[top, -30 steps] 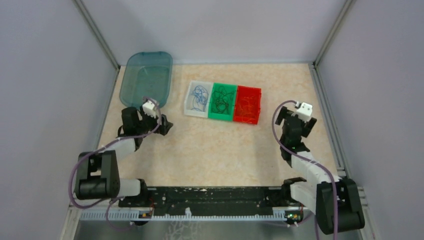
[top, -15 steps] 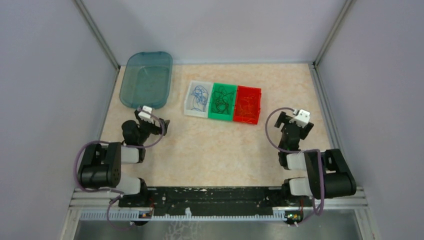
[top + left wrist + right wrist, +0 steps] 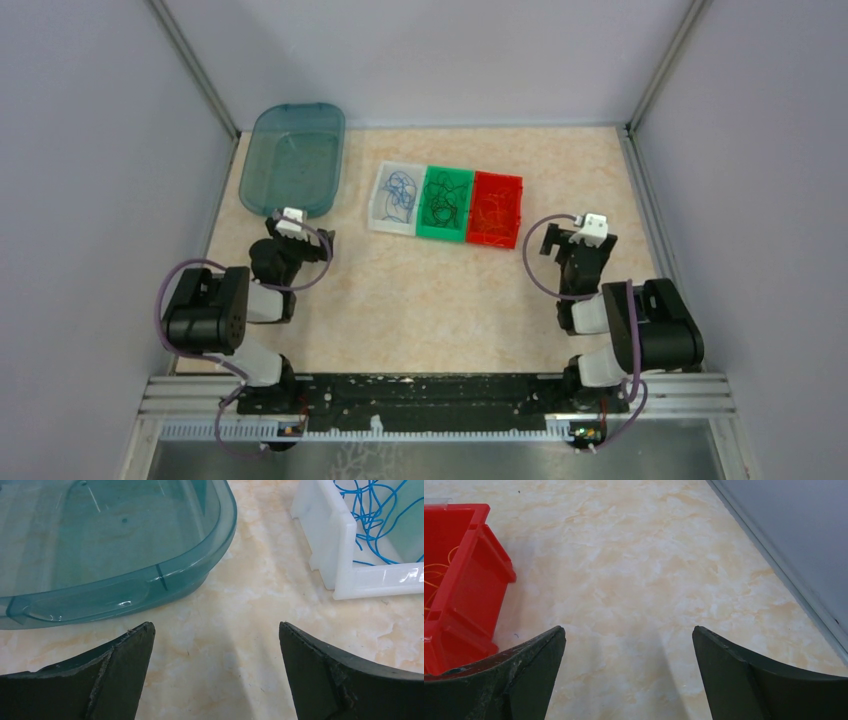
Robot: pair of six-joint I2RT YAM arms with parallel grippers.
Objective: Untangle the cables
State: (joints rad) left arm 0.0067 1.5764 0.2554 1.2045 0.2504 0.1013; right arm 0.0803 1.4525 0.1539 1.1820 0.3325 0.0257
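The cables lie sorted in three small bins at the table's middle back: blue wires point(image 3: 398, 194) in the white bin point(image 3: 378, 205), dark wires point(image 3: 444, 200) in the green bin point(image 3: 425, 232), red-orange wires point(image 3: 493, 213) in the red bin point(image 3: 497, 238). The blue wires point(image 3: 372, 515) and white bin point(image 3: 345, 565) show in the left wrist view; the red bin point(image 3: 464, 585) and a thin orange wire point(image 3: 436, 572) show in the right wrist view. My left gripper point(image 3: 300, 240) point(image 3: 216, 630) is open and empty. My right gripper point(image 3: 580, 245) point(image 3: 628, 632) is open and empty.
A translucent teal tray point(image 3: 293, 160) point(image 3: 100, 545) lies at the back left, just ahead of the left gripper. The grey enclosure wall and metal rail point(image 3: 794, 565) run along the right edge of the table.
Both arms have shifted, turning the grippers a little. The bins and wires have not moved.
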